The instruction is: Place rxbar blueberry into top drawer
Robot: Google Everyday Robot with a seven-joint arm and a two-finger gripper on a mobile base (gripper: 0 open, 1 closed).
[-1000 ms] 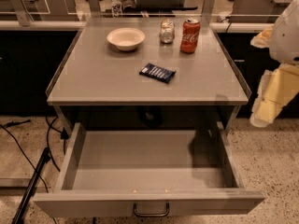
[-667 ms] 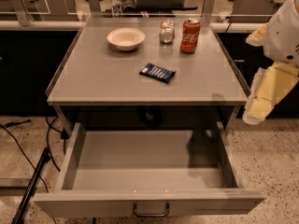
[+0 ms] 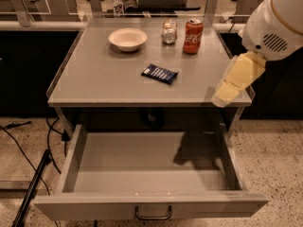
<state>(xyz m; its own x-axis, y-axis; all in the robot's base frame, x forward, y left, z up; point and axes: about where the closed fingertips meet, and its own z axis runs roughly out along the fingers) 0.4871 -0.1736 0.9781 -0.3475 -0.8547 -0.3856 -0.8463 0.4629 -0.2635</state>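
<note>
Movement over the last second belongs to the arm alone: the gripper [image 3: 227,91] has swung in from beside the table [image 3: 94,79] and now hangs over its right edge, near the front right corner. It is spread fully open. It holds nothing.

The rxbar blueberry [image 3: 160,74] has not shifted. It lies flat near the middle of the table, slightly toward the front edge and well apart from the gripper. Toward the back edge stand a white bowl [image 3: 128,39], what looks like a small glass jar [image 3: 169,31], and a red soda can [image 3: 193,29].

The top drawer [image 3: 94,207] is pulled fully out below the front edge, with nothing visible inside it. Judging by this, the reach for the bar is only beginning: the gripper has yet to travel left across the table and descend before any grasp, and the drop into the drawer comes afterwards.
</note>
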